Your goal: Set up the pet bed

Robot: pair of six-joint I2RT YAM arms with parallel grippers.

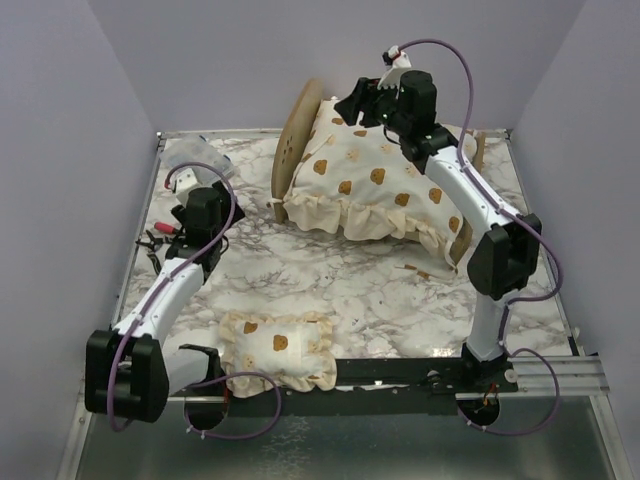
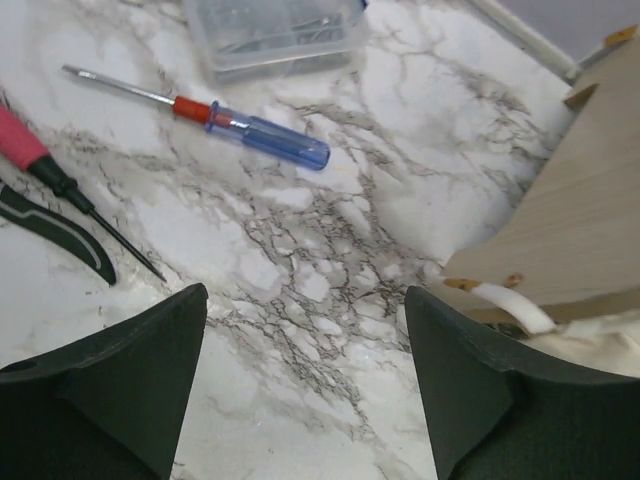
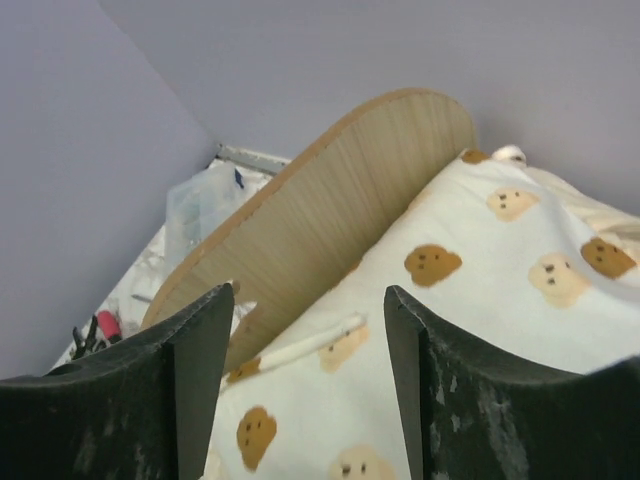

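Covering the pet bed [image 1: 292,140], the cushion [image 1: 370,180] looks placed; the pillow [image 1: 278,350] lies on the tabletop [image 1: 340,290], unplaced; left claw [image 2: 305,295] and right claw [image 3: 310,292] apart, empty.

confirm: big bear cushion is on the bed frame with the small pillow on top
The cushion is on the bed frame, but the small pillow is not on it: the top external view shows it on the table at the near edge.

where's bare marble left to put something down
Best bare patch of the marble table: the middle, between the cream bear-print ruffled cushion on the plywood pet bed and the small bear-print pillow. Crowded: far left, around the clear plastic box, blue-handled screwdriver and left gripper.
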